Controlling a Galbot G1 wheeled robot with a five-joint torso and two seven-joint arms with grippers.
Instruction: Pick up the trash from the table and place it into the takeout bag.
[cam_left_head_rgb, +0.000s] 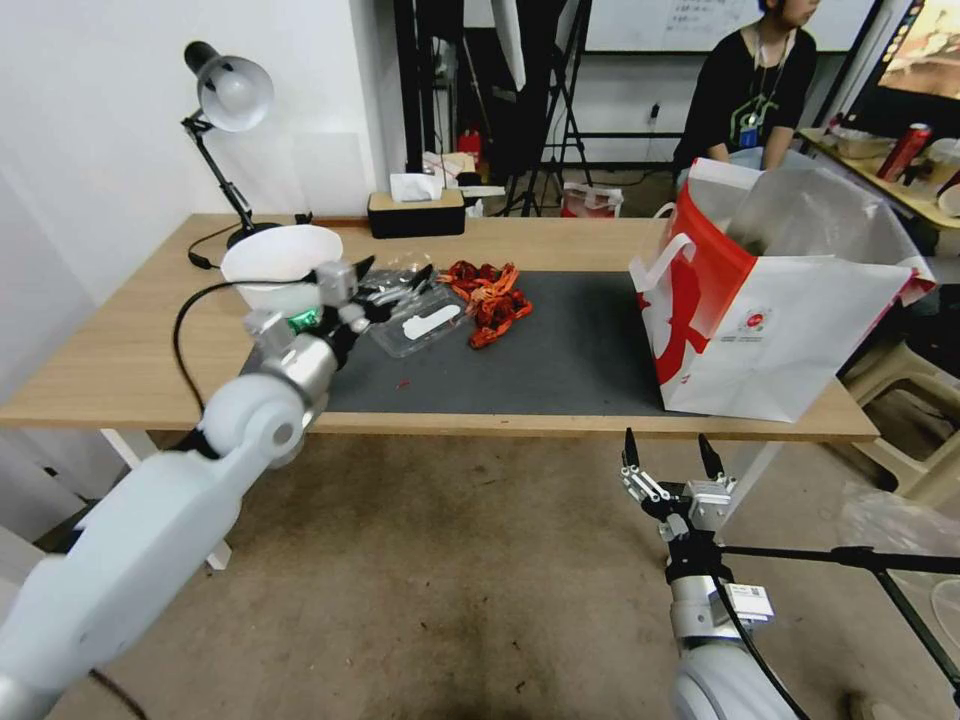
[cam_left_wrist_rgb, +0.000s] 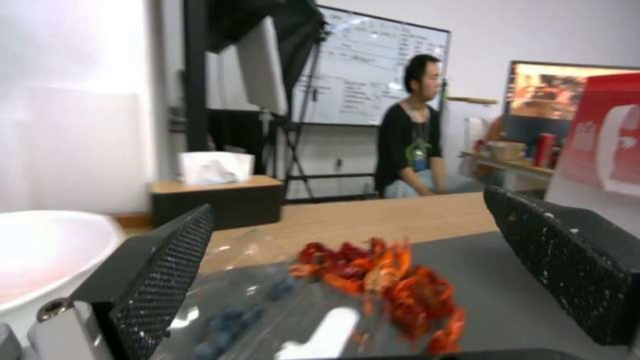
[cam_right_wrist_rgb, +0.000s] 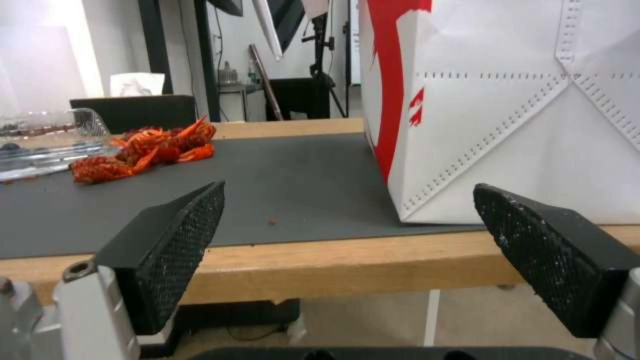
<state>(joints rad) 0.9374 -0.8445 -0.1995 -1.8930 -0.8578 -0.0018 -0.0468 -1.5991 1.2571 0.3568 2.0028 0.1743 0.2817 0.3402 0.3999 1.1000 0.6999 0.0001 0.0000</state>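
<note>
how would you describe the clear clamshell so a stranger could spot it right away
On the long wooden table, look at the dark grey mat. At its left end, beside the white bowl, lies the clear clamshell. Unlike the red shells piled next to it, it is see-through plastic, flat, with a white shape inside.

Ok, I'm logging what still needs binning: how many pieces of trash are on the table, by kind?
bowl: 1
clear clamshell: 1
pile of red shells: 1
green can, mostly hidden: 1
Total: 4
</note>
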